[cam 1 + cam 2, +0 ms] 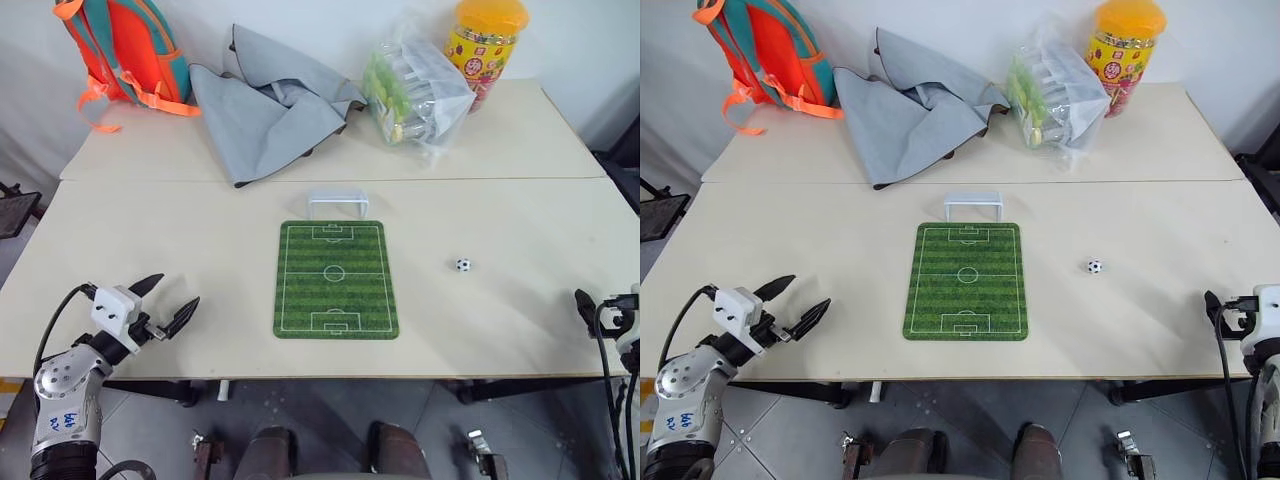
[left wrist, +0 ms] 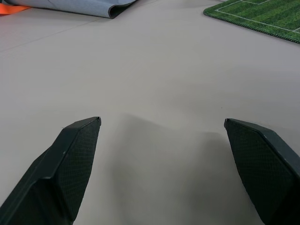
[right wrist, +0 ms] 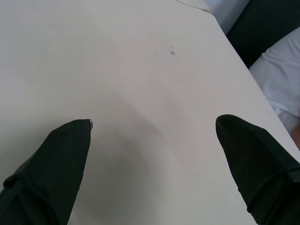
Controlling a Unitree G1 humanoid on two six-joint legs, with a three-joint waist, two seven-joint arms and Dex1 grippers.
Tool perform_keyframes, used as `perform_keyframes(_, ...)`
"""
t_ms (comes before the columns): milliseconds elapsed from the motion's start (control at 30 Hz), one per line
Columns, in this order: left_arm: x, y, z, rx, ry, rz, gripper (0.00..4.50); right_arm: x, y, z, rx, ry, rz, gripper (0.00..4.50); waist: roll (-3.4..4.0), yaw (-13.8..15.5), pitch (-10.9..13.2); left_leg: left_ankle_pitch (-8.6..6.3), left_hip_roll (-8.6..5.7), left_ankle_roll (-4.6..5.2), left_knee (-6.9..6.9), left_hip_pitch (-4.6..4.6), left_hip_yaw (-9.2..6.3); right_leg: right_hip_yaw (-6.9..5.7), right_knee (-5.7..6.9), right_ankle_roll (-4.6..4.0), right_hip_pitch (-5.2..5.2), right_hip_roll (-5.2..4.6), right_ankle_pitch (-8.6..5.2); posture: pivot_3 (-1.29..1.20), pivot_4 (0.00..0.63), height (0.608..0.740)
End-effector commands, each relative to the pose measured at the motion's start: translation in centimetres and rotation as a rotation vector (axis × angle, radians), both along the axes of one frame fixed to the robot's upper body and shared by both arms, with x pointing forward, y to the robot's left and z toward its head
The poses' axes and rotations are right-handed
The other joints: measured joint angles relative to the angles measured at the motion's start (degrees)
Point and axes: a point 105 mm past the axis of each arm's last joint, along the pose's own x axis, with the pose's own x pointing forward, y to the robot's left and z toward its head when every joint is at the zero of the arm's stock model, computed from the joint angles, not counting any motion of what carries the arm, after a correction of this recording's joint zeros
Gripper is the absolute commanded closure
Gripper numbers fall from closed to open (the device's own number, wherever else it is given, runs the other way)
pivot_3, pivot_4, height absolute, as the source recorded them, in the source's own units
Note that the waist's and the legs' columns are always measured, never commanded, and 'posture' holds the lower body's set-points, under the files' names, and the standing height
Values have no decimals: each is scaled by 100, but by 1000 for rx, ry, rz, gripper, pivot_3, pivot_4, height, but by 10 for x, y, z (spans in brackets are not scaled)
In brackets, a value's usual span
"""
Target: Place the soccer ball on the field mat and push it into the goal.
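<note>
On the tabletop, with the mat (image 1: 335,279) as the landmark, everything turns on one wide gap: the ball (image 1: 463,265) sits on bare table well off the mat's right edge, about level with its centre circle, not touching it. The right gripper (image 3: 152,126) hangs near the table's right front corner, well to the right of the mat, its two black fingers spread wide and holding nothing. The left gripper (image 1: 172,303) hovers off the mat's left front corner, likewise spread wide and empty. So the ball lies between the mat and the right gripper, ahead of that gripper and toward the mat, and the right arm looks to me the nearer one for the pick. The mat's long axis runs away from the robot, and the goal (image 1: 338,204) stands just past its far short edge, mouth facing down the pitch. I count one ball, one mat, one goal and two grippers. Nothing of the task seems begun; the ball is not yet on the mat.
</note>
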Motion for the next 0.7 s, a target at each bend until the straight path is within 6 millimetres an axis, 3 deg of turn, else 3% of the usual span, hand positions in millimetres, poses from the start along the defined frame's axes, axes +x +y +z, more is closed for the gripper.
perform_keyframes(33, 0, -3, 8, 15, -16, -39, 0, -2, -5, 17, -12, -57, -14, 63, 0, -3, 0, 0, 0, 0, 0, 0, 0, 0, 0, 0, 0, 0, 0, 0, 150, 740)
perform_keyframes(267, -5, -3, 9, -28, 55, -48, 0, -2, 3, 39, 5, -100, -4, 63, 0, -4, 0, 0, 2, 0, -1, -2, -1, 0, 0, 0, -2, 2, 0, 0, 150, 740)
perform_keyframes(433, -8, -22, 27, 20, 18, -252, 0, 23, 47, 75, 82, -177, 120, 63, 3, -19, 2, 0, 6, -1, 1, -3, 2, 2, 2, -1, -5, 5, 1, 0, 150, 740)
perform_keyframes(533, -4, -23, 27, 45, 42, -296, 0, 30, 74, 76, 99, -146, 221, 63, 3, -4, 2, -2, 18, -5, 16, -6, -1, 3, 7, -9, -6, 17, 5, 0, 150, 740)
perform_keyframes(700, -6, -48, 38, 12, -10, -541, 0, 53, 137, 56, 77, -25, 468, 63, 0, 2, 4, -7, 19, -6, 15, -18, 0, 2, 9, -9, -17, 20, 5, 0, 150, 740)
